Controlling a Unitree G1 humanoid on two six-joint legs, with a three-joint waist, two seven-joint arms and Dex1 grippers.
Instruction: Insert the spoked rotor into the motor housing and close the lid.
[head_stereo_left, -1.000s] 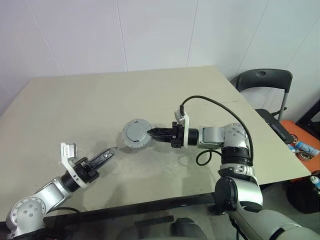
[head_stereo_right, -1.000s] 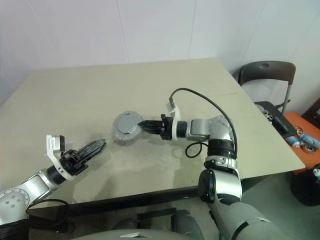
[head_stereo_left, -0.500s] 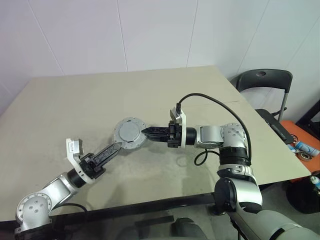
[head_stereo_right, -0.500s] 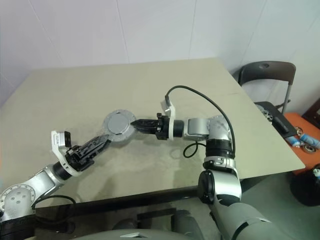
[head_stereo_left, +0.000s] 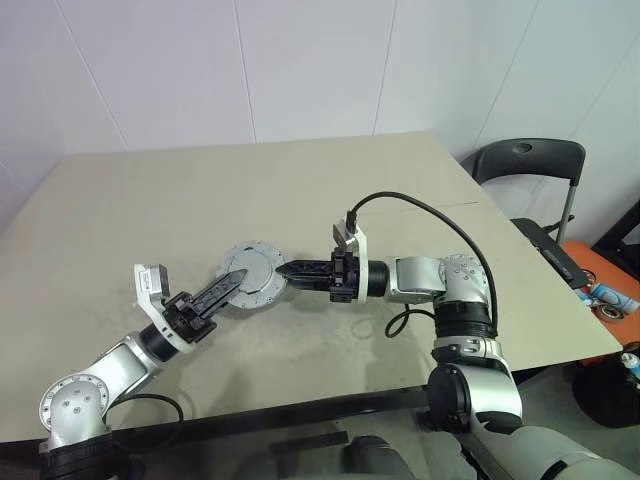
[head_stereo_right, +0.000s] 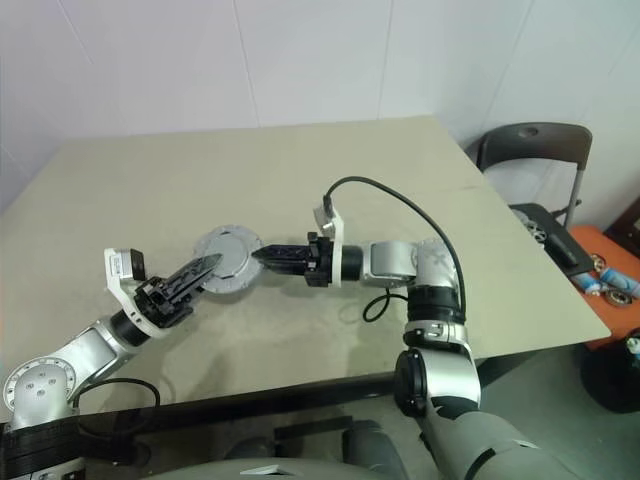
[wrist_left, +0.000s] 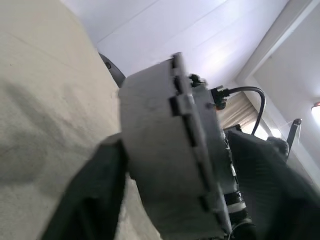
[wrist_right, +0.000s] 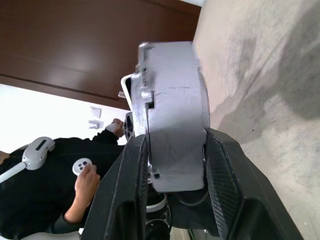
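Note:
A round grey assembly hangs just above the table, its flat face up. That face is the lid (head_stereo_left: 258, 266) with its notched edge (wrist_left: 192, 135), sitting on the thicker motor housing (wrist_right: 177, 115). My right gripper (head_stereo_left: 284, 272) reaches in from the right and is shut on the assembly's rim, one finger (wrist_right: 125, 200) on each flat side. My left gripper (head_stereo_left: 238, 277) comes from the lower left and is open. Its fingers (wrist_left: 85, 200) stand either side of the opposite rim with small gaps. The spoked rotor is hidden.
The beige table (head_stereo_left: 150, 200) lies under both arms. A black chair (head_stereo_left: 530, 160) stands beyond its right edge, with orange and black items (head_stereo_left: 600, 280) on the floor. A person in black holding controllers (wrist_right: 82, 167) shows behind the assembly in the right wrist view.
My right gripper carried the assembly a little left. My left gripper rose and moved right from the bare table until its fingers straddle the assembly's rim, and they have narrowed.

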